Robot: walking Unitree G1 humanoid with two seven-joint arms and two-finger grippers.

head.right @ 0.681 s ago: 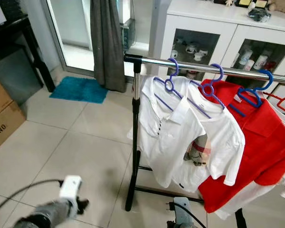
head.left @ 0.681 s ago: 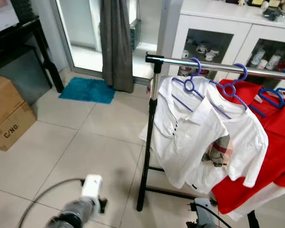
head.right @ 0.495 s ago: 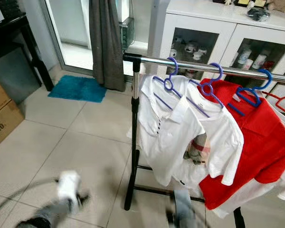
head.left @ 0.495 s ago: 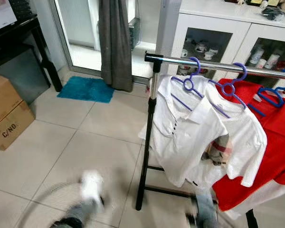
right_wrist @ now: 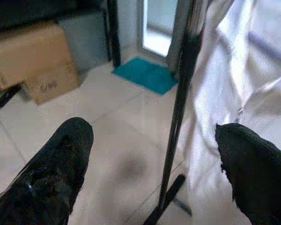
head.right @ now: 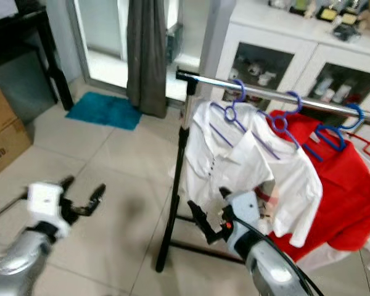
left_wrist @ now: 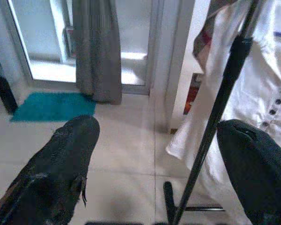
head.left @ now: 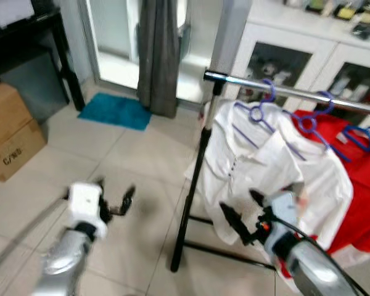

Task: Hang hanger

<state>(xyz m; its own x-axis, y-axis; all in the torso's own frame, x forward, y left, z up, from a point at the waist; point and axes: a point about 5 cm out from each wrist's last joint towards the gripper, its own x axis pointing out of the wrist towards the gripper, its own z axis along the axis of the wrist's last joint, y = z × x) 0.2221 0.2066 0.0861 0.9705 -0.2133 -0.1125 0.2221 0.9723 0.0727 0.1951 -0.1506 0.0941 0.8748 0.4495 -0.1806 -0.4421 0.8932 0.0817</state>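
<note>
Purple plastic hangers [head.right: 229, 111] hook over the chrome rail [head.right: 277, 97] of the clothes rack, the nearest one carrying a white shirt [head.right: 225, 163], the next another white top [head.right: 293, 179], and a blue hanger bearing a red shirt [head.right: 348, 191] toward three o'clock. No loose hanger can be seen in either tool, so the task's thing sits already up on the rail as far as I can judge.

Both arms are raised in front of the robot. The right tool [head.right: 211, 216] hovers at about five o'clock, just in front of the white shirt's hem and beside the black upright post [head.right: 172, 185]; its fingers are spread wide with nothing between them. The left tool [head.right: 83, 198] is out at eight o'clock over the tiled floor [head.right: 123, 160], well apart from the rack, also spread and empty.

To do this step well, I reckon the robot should keep the right tool clear of the shirt fabric and post, so nothing snags. A teal mat [head.right: 105, 111] lies by the curtain [head.right: 147, 55] at eleven o'clock, and a cardboard box [head.right: 3, 132] sits at nine.
</note>
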